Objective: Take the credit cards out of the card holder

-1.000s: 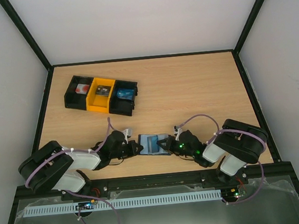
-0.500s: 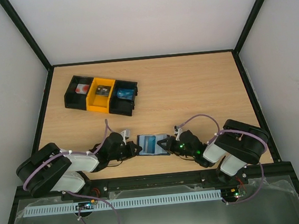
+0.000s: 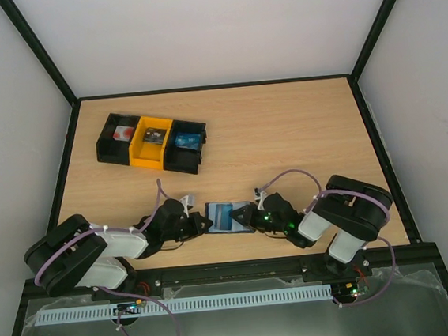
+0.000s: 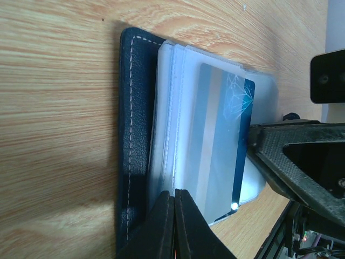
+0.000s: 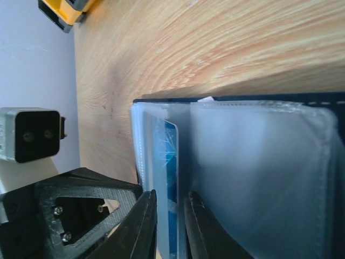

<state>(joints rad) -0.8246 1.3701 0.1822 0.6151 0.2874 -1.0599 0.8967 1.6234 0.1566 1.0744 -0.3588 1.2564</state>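
Card holder [image 3: 225, 217]: lies open on the table [image 3: 300, 129], at its near edge, between my arms. Credit card [image 4: 221, 145]: blue, sticking partly out of a clear pocket. My left pincer [image 4: 173, 216]: pinched tight on the card holder's edge. My right pincer [image 5: 171, 216]: narrow, open around the credit card's edge.

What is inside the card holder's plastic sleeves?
A blue credit card shows through the clear sleeves of the card holder. Whether more cards sit in the sleeves beneath is hidden by the frosted plastic.
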